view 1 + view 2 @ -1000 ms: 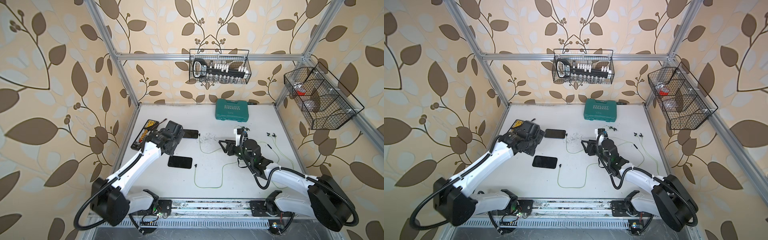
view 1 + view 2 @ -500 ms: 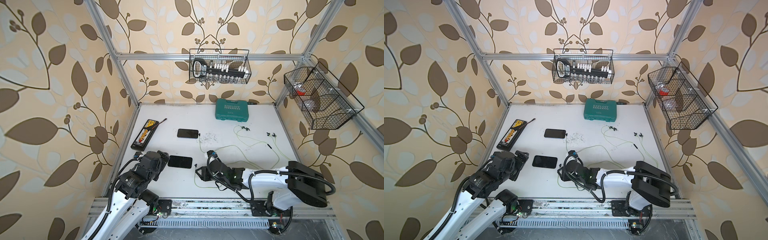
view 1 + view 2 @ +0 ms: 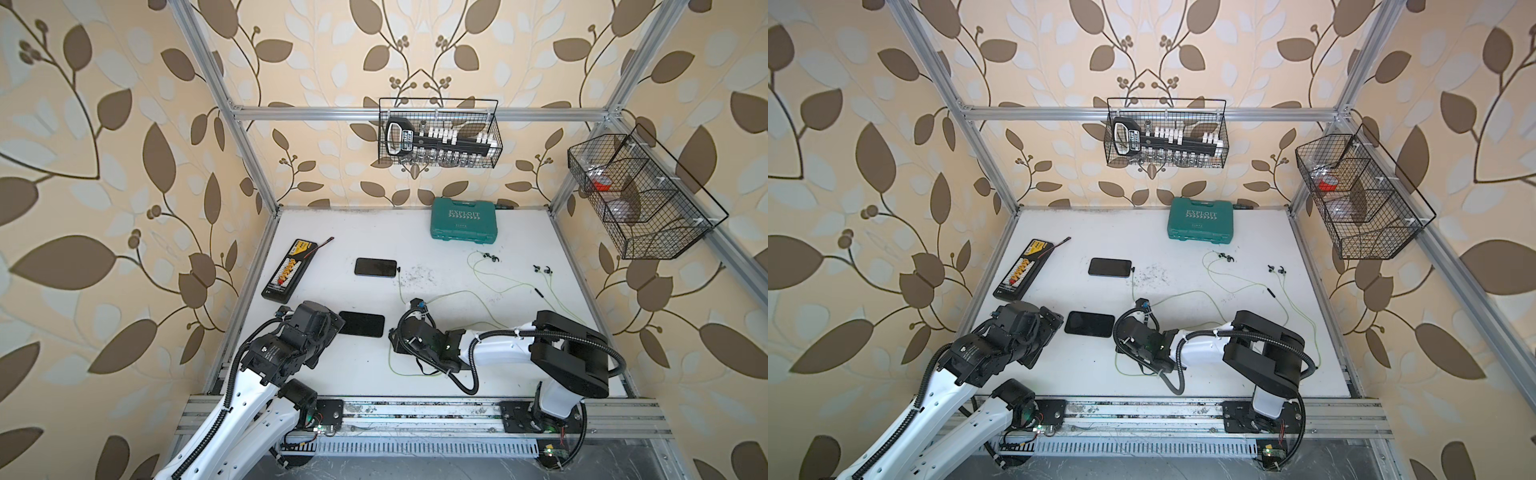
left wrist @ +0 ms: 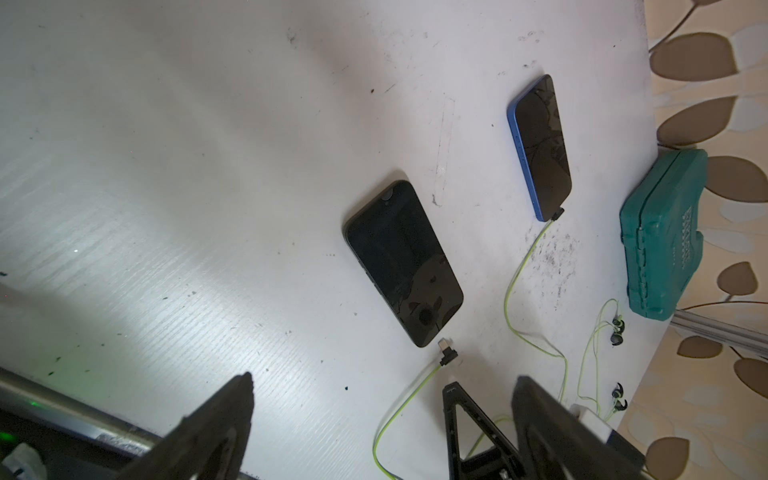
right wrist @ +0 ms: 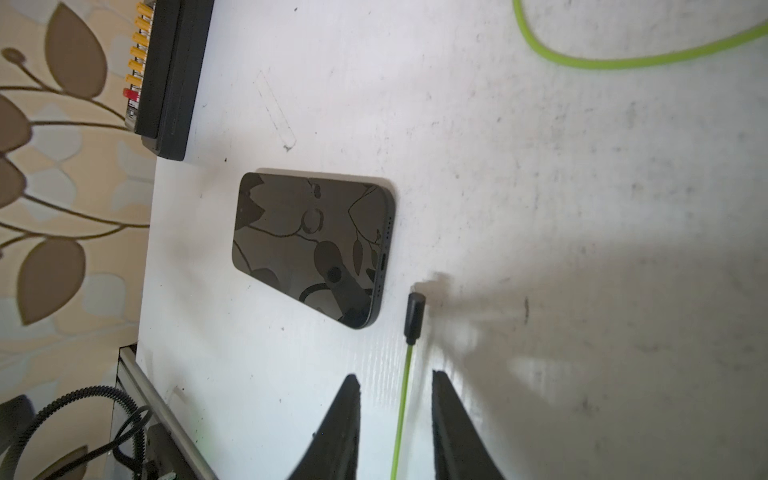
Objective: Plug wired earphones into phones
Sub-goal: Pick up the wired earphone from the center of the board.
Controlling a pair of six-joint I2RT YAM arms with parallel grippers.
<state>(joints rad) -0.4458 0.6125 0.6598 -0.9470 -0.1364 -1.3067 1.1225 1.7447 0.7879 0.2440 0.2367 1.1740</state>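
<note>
Jaws wide and empty, our left gripper [image 4: 382,378] waits beside the near phone [image 3: 361,324], we judge to brace it. Just off its port lies the plug [image 5: 414,311]; our right gripper [image 5: 394,374] straddles the green cable [image 5: 401,415], parted, not touching it. The far phone [image 3: 375,267] looks plugged.

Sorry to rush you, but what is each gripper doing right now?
Left gripper: open, holding nothing.
Right gripper: open, jaws astride the earphone cable, not yet gripping it.
</note>
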